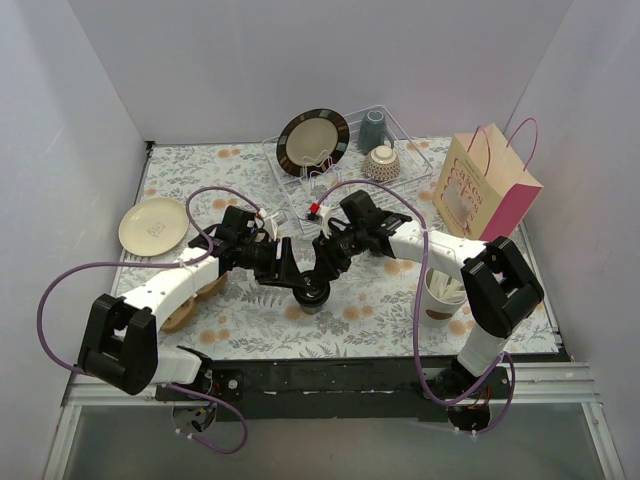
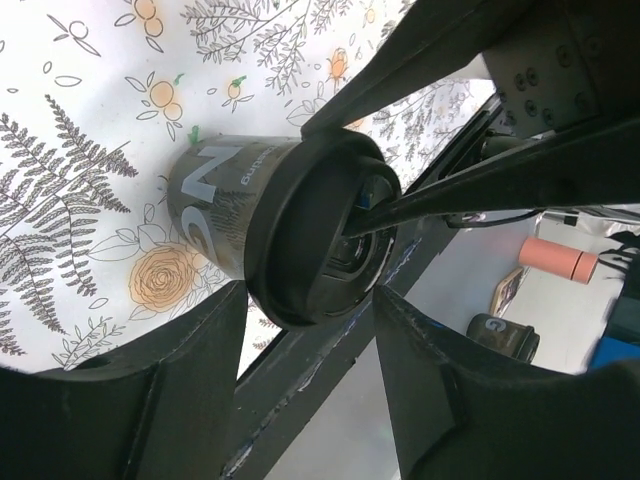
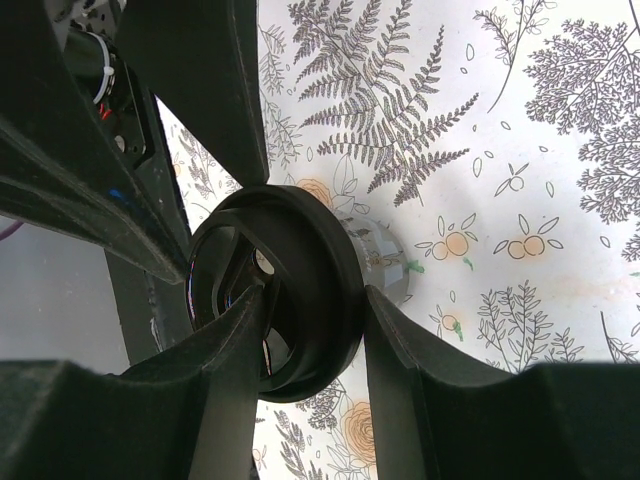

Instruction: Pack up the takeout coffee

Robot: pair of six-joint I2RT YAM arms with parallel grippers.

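The black cup (image 2: pixel 215 200) stood upright on the floral bench (image 1: pixel 385 305), near its front edge and between the two arms. The left hand (image 2: pixel 310 300) was seen part open around the lid's rim. The right hand (image 3: pixel 312 298) was pinched on the black lid (image 3: pixel 320 250), with one finger set in the lid's recess and the other outside its wall.

Several faults could be expected from here. The cup's wall could be crushed if the left hand were closed too hard. The cup could be tipped towards the bench edge if the lid were pushed off-centre. The lid could be left cocked on one side, since only one part of its rim was gripped. With the two hands so close together, fingers could be knocked against each other. Whether anything was in the cup could not be told.

The paper bag (image 1: pixel 488 185) stood upright at the right rear, well apart from the cup; its inside was not shown. Wooden stirrers were held in a white cup (image 1: pixel 442 296) beside the right arm. In the dish rack (image 1: pixel 420 150) a dark-rimmed plate (image 1: pixel 312 142), a grey-blue mug (image 1: pixel 372 130) and a patterned bowl (image 1: pixel 382 163) were kept.
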